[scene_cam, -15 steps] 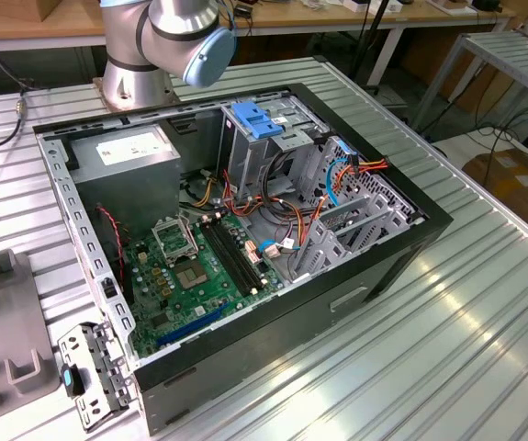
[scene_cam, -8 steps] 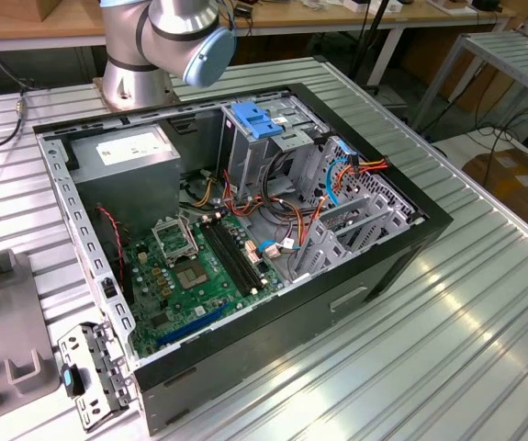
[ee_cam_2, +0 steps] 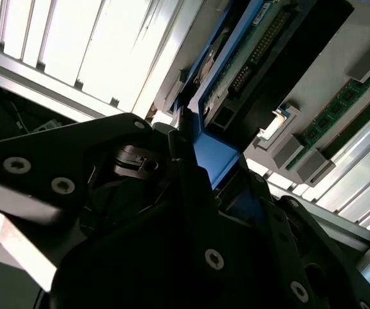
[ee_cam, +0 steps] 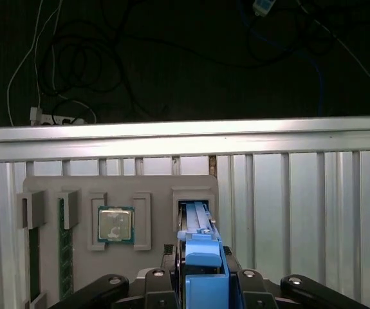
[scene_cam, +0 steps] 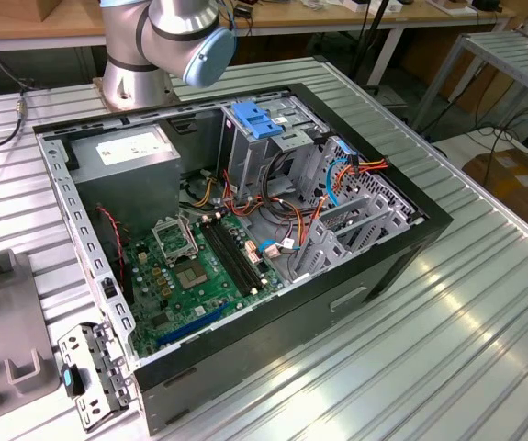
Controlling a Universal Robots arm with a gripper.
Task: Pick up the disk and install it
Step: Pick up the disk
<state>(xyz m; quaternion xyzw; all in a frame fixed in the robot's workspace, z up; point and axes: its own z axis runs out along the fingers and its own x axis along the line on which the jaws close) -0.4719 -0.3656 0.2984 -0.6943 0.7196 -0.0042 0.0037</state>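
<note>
Clamping the disk by its blue side rail at a slot of the grey parts tray, the claw seems mid-pickup, with installation into the open computer case left to do

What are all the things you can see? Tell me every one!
table: one, silver, ribbed, under the rest.
computer case: one, black, open on the table.
motherboard: one, green, inside the case.
power supply box: one, grey, inside the case.
latch plate: one, blue, atop the case's drive cage.
tray: one, grey, on the table.
processor chip: one, silver, in a tray pocket.
memory sticks: two, green, in tray slots.
disk: one, blue rail showing, edge-on by the tray.
arm: one, silver and light blue, beyond the case in the exterior view.
gripper: one, black, shut on the disk.
</note>
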